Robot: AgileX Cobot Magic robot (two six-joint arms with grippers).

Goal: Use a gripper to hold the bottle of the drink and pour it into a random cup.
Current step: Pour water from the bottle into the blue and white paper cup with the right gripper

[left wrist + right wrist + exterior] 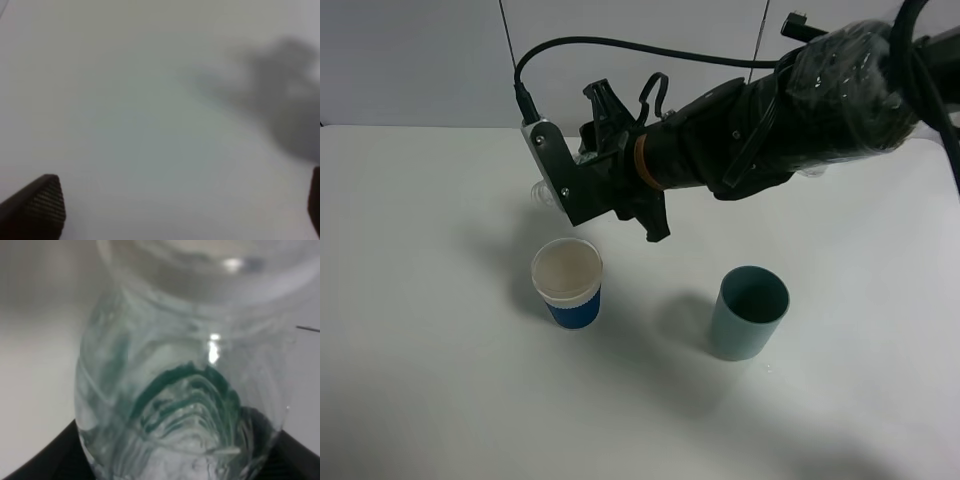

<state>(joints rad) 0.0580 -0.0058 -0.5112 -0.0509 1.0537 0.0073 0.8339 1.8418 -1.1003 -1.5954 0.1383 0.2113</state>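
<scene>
My right gripper (572, 180), black jaws with a grey plate, reaches across from the right and hangs just above and behind the cup (567, 272). It is shut on the bottle of the drink (542, 191), which is tipped, its clear end poking out on the left over the cup's far rim. The cup has a white rim and a blue ribbed sleeve, and its inside looks pale. In the right wrist view the clear bottle (180, 390) with green label fills the frame between dark fingers (40, 467). My left gripper (177, 205) is open over bare table, holding nothing.
A plain teal-green cup (748, 312) stands to the right of the blue-sleeved cup. The white table (430, 400) stretches in front and to the left. The thick black right arm (800, 110) with cables spans the upper right.
</scene>
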